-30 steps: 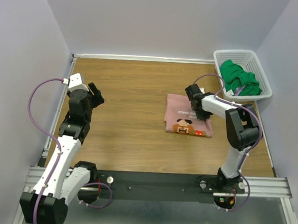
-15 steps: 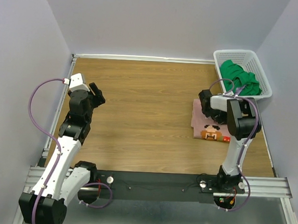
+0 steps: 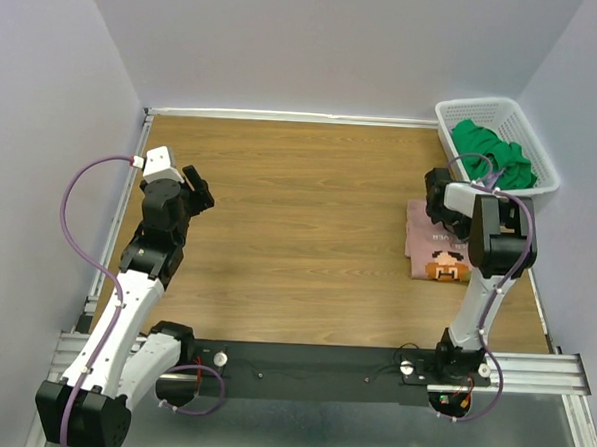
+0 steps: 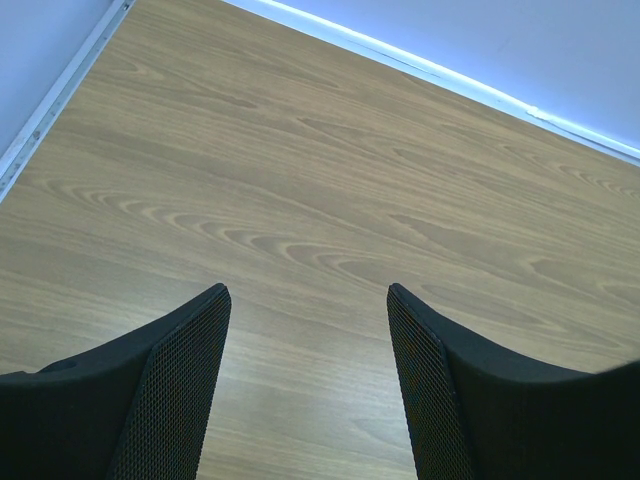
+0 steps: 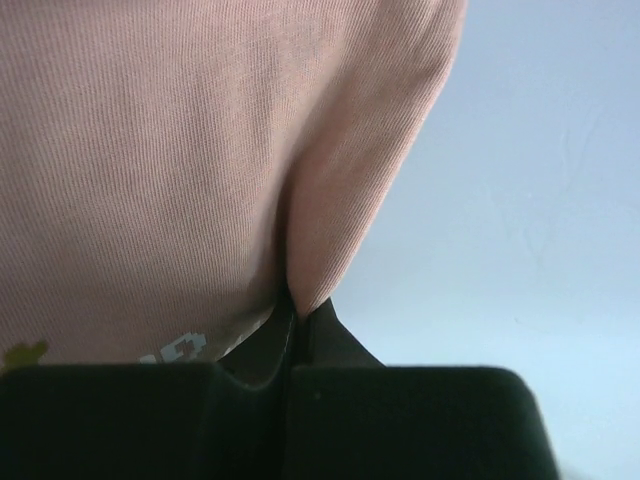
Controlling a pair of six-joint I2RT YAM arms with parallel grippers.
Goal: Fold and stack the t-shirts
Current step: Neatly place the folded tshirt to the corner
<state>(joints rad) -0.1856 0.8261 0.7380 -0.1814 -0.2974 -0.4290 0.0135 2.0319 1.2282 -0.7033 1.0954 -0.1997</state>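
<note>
Broadly, a wood-grain table [image 3: 298,234] fills the top view, with pale walls around it and 2 arms rising from the near rail. The left arm [image 3: 141,275] reaches up the left side, well apart from any cloth. The right arm [image 3: 487,263] bends over the right edge of the table.

A white lattice basket [image 3: 543,146] sits in the far right corner. The green t-shirt [image 3: 492,154] lies bunched inside it, bright and crumpled.

The pink t-shirt [image 3: 423,240] lies on the table near the basket, folded into a compact rectangle and partly hidden under the right arm. Its cloth is dusty pink with a fine ribbed knit [image 5: 150,150]. A blocky red-brown and orange cartoon print [image 3: 446,269] faces up at its near edge. A scrap of white lettering [image 5: 175,350] shows in the right wrist view, too cropped to read.

The left gripper [image 4: 308,295] hovers over bare wood, its 2 mesh-faced fingers [image 4: 180,380] spread wide with nothing between them. The right gripper [image 5: 290,310] is clamped tight on a pinched fold of the pink t-shirt.
</note>
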